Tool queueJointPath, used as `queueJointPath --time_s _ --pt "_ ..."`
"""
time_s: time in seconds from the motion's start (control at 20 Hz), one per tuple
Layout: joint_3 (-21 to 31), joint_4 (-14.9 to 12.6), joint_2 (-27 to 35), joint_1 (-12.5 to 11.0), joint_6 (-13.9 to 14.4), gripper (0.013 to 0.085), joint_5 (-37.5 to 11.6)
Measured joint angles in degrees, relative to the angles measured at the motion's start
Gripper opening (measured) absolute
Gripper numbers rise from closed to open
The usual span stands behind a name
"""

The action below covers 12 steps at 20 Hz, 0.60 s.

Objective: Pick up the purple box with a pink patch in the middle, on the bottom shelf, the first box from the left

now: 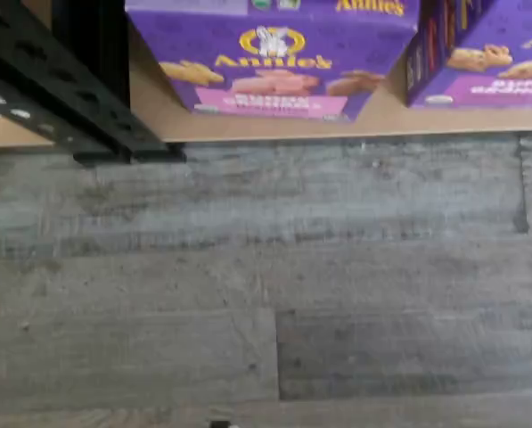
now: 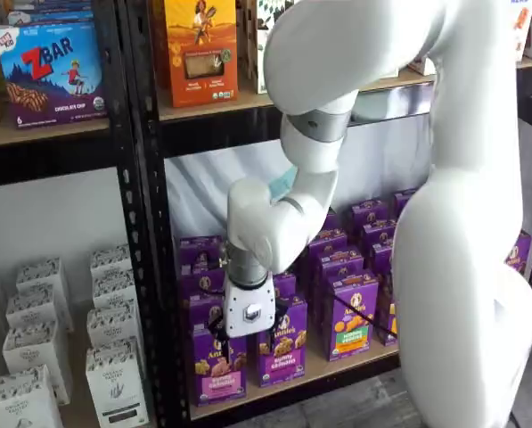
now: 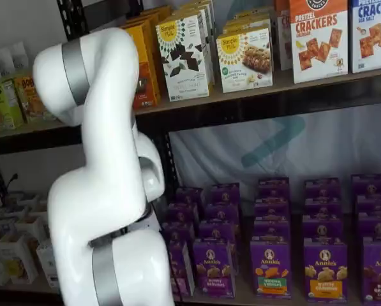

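Grey plank floor is seen below the bottom shelf in the wrist view. Black rack post: shown at the left in a shelf view. Purple box: stood upright at the front left of that shelf, pink band seen in the wrist view. Gripper: white body just before the box; fingers mostly hidden, taken as spread apart, nothing held. Neighbouring purple carton: placed just beside.
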Motion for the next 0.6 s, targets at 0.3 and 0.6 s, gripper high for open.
queueJointPath --time_s 0.3,0.6 --pt "-6.5 -3.5 5.7 -1.9 1.4 0.085 -0.2" --pt "-12.6 -8.9 10.0 -4.5 4.0 0.085 0.4"
